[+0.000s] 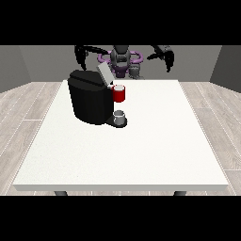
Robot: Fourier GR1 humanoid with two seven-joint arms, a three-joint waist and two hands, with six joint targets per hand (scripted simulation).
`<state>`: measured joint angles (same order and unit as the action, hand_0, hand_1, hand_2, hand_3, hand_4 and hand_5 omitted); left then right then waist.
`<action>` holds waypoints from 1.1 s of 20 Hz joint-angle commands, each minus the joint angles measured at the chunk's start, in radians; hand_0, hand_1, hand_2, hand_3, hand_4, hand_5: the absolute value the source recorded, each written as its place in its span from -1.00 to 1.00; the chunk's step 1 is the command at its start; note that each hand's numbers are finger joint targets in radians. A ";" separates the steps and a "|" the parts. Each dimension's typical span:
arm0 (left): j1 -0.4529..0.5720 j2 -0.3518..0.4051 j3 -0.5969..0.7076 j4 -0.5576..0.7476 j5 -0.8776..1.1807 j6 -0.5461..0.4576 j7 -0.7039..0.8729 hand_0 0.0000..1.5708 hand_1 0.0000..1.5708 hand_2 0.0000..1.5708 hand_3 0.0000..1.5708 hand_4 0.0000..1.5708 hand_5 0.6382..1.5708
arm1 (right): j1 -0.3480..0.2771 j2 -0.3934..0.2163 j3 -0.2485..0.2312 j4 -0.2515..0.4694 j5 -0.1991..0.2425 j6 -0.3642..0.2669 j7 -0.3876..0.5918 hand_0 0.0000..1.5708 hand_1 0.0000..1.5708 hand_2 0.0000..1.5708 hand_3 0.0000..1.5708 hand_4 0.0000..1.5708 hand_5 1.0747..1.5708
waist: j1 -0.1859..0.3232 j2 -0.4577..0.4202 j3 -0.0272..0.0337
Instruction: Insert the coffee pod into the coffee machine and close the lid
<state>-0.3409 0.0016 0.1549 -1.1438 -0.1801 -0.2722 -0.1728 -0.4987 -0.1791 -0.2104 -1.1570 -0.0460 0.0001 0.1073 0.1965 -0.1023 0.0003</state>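
Robot hand at the view's left (80, 54) is held in front of the robot at about waist height, holding nothing; can't tell from here if its fingers are straight or curled. Same for the robot hand at the view's right (167, 56): well apart from everything on the bench (141, 155), finger state not readable.

Coffee machine (90, 98) sits at the back-left of the bench, lid (104, 73) tilted up and open. Red pod holder (119, 93) sticks out of the machine's side facing the view's right, with a grey cup (120, 116) on the base below it. I can't pick out the coffee pod anywhere. The small grey thing (135, 71) beyond the far edge of the bench is part of the robot's own body.

My read: nothing started yet, both arms parked.

Risks I see:
- reaching for the wrong object, since the pod isn't clearly identifiable
- arm sweeping in from above could clip the raised lid and knock it shut before the pod goes in
- pod landing tilted on the red holder rim, so the lid won't seat
- forearm nudging the cup off the base on approach
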 commanded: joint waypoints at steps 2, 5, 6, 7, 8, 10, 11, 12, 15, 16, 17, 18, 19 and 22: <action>0.074 0.007 -0.015 -0.128 0.030 0.003 0.013 -1.00 -1.00 -1.00 -1.00 -0.52 1.00 | -0.037 -0.019 -0.023 0.063 -0.040 0.032 -0.030 -1.00 -1.00 -1.00 -1.00 -0.92 1.00 | -0.006 0.059 -0.0001; 0.029 0.027 0.001 -0.160 0.042 0.029 0.058 -1.00 -1.00 -1.00 -1.00 -0.54 1.00 | -0.087 0.029 0.044 0.060 0.016 -0.022 -0.014 -1.00 -1.00 -1.00 -1.00 -1.00 1.00 | -0.031 0.092 -0.0002; 0.089 -0.001 -0.040 -0.220 0.052 0.011 0.089 -1.00 -1.00 -1.00 -1.00 -0.52 1.00 | -0.088 0.009 0.031 0.086 0.003 -0.001 -0.013 -1.00 -1.00 -1.00 -1.00 -1.00 1.00 | -0.012 0.069 -0.0001; 0.119 0.003 -0.050 -0.212 0.029 0.017 0.025 -1.00 -1.00 -1.00 -1.00 -0.52 1.00 | -0.109 0.009 0.016 0.098 -0.002 -0.019 -0.023 -1.00 -1.00 -1.00 -1.00 -1.00 1.00 | -0.005 0.099 -0.0002; 0.102 0.024 -0.025 -0.203 0.049 0.013 0.049 -1.00 -1.00 -1.00 -1.00 -0.54 1.00 | -0.118 0.017 0.050 0.085 -0.002 0.011 0.027 -1.00 -1.00 -1.00 -1.00 -1.00 1.00 | -0.029 0.090 -0.0003; 0.072 0.055 0.004 -0.245 0.096 -0.012 0.125 -1.00 -1.00 -1.00 -1.00 -0.52 1.00 | -0.131 0.017 0.046 0.100 -0.010 0.022 -0.013 -1.00 -1.00 -1.00 -1.00 -1.00 1.00 | -0.031 0.100 -0.0002; 0.078 0.080 0.035 -0.200 0.087 0.006 0.083 -1.00 -1.00 -1.00 -1.00 -0.53 1.00 | -0.102 0.081 0.113 0.058 0.035 -0.018 0.002 -1.00 -1.00 -1.00 -1.00 -1.00 1.00 | -0.065 0.087 -0.0004; 0.113 0.054 0.006 -0.212 0.065 0.033 0.042 -1.00 -1.00 -1.00 -1.00 -0.57 1.00 | -0.125 0.046 0.088 0.081 0.018 0.012 -0.027 -1.00 -1.00 -1.00 -1.00 -1.00 1.00 | -0.058 0.117 -0.0003; 0.155 0.114 0.033 -0.184 0.058 0.004 -0.033 -1.00 -1.00 -1.00 -1.00 -0.58 1.00 | -0.157 0.030 0.097 0.066 0.013 0.033 0.032 -1.00 -1.00 -1.00 -1.00 -1.00 1.00 | -0.073 0.115 -0.0006; 0.094 0.092 0.016 -0.235 0.065 0.037 0.086 -1.00 -1.00 -1.00 -1.00 -0.60 1.00 | -0.172 0.031 0.091 0.104 0.031 0.014 -0.026 -1.00 -1.00 -1.00 -1.00 -1.00 1.00 | -0.057 0.135 -0.0002; 0.124 0.067 -0.016 -0.260 0.042 0.059 0.071 -1.00 -1.00 -1.00 -1.00 -0.62 1.00 | -0.145 0.068 0.106 0.111 0.037 -0.010 -0.046 -1.00 -1.00 -1.00 -1.00 -1.00 1.00 | -0.061 0.123 -0.0002; 0.122 0.083 0.000 -0.259 0.060 0.050 0.060 -1.00 -1.00 -1.00 -1.00 -0.55 1.00 | -0.168 0.049 0.095 0.123 0.034 0.002 -0.057 -1.00 -1.00 -1.00 -1.00 -0.91 1.00 | -0.057 0.140 -0.0002; 0.111 0.121 0.028 -0.244 0.093 -0.004 0.040 -1.00 -1.00 -1.00 -1.00 -0.56 1.00 | -0.215 -0.009 0.059 0.137 0.013 0.041 -0.042 -1.00 -1.00 -1.00 -1.00 -1.00 1.00 | -0.029 0.180 -0.0003; 0.141 0.074 -0.017 -0.246 0.031 0.077 0.027 -1.00 -1.00 -1.00 -1.00 -0.56 1.00 | -0.227 0.002 0.080 0.137 0.021 0.043 -0.014 -1.00 -1.00 -1.00 -1.00 -0.84 1.00 | -0.059 0.162 -0.0003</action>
<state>-0.2191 0.0862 0.1564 -1.3896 -0.1224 -0.2290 -0.1171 -0.6841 -0.1473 -0.1233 -1.0452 -0.0181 0.0111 0.0745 0.1444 0.0342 -0.0013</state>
